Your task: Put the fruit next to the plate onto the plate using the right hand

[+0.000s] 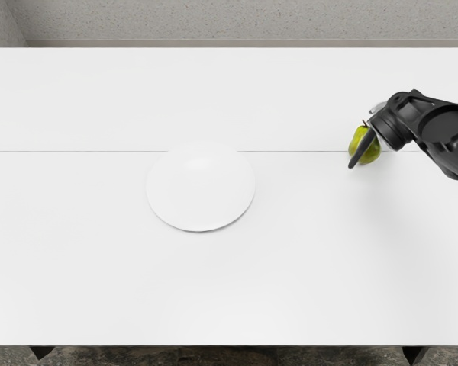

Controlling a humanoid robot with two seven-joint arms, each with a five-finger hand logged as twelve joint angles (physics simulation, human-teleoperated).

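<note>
A white round plate [200, 186] lies near the middle of the white table. Far to its right a yellow-green pear [361, 140] with a small stem stands on the table. My right hand [366, 145] comes in from the right edge and is pressed against the pear's right side; a dark finger [356, 156] curls down across the fruit's front. The hand hides part of the pear. The pear looks to rest on the table, roughly 150 pixels right of the plate's rim. The left arm does not show.
The table [99, 267] is white with a thin seam running across it at mid height. Its far edge meets a grey speckled wall at the top. My right forearm [450, 141] fills the right edge.
</note>
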